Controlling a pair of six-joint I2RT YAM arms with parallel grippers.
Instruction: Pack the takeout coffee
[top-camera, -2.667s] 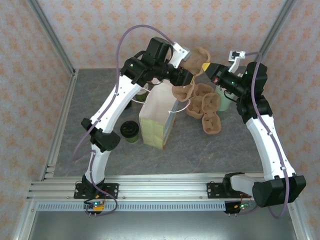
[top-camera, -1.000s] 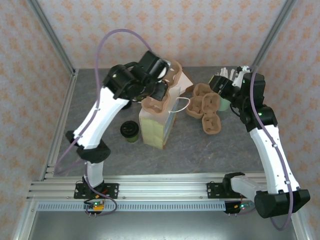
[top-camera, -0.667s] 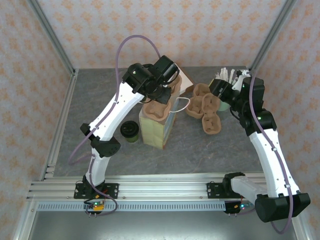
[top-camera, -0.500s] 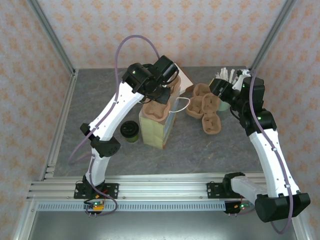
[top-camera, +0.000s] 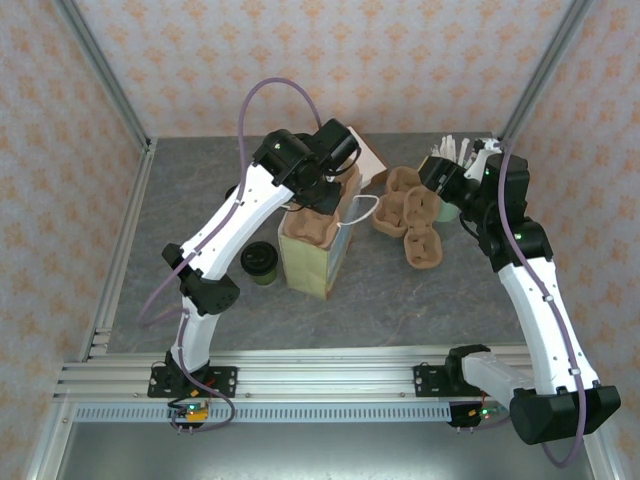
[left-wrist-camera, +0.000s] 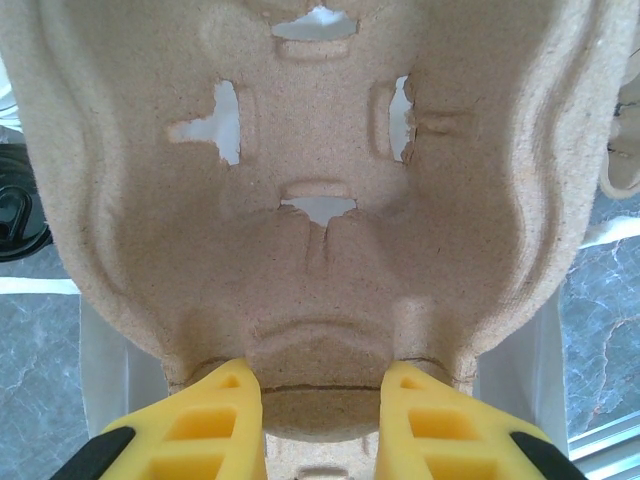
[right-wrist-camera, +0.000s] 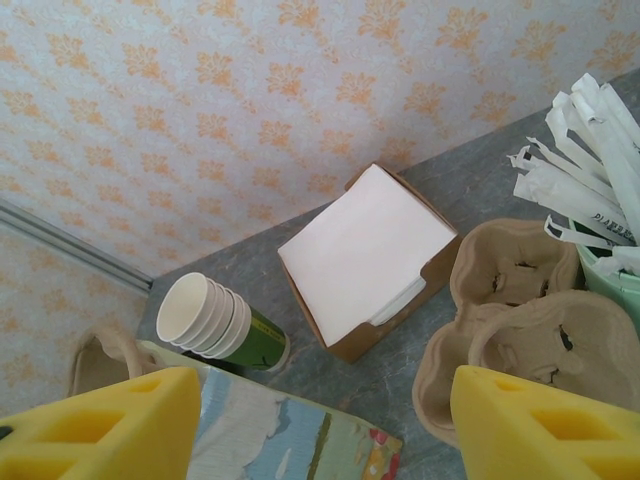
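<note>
At the mouth of the paper bag (top-camera: 305, 262), a pulp cup carrier (left-wrist-camera: 320, 190) is held by the left end effector (left-wrist-camera: 320, 385), whose 2 yellow fingers (left-wrist-camera: 215, 420) are clenched on the carrier's near rim, 1 at each side of a moulded ridge. In the left wrist view the carrier is seen between the bag's pale walls, and in the overhead view its upper part is seen at the bag's opening. The right end effector (right-wrist-camera: 325, 415) is held released, its 2 yellow fingers (right-wrist-camera: 100, 425) spread wide with nothing between them and nothing touched. It is poised in the air near the stack of spare carriers (top-camera: 415, 225) and a mint cup of wrapped straws (right-wrist-camera: 590, 150). The takeout coffee (top-camera: 260, 262), cream and green under its black lid, is stood upright on the tabletop (top-camera: 400, 310) just beside the bag, on its left, apart from both end effectors. Behind the bag, a stack of lidless cups (right-wrist-camera: 210, 318) and an open box of white napkins (right-wrist-camera: 365, 250) are set side by side. The tabletop is finished in a grey marble pattern and is enclosed by walls papered in cream with an orange motif (top-camera: 420, 60). Aluminium posts (top-camera: 100, 70) are fixed at the corners, and a slotted rail (top-camera: 330, 378) is run along the near edge, where both arm bases are bolted.
</note>
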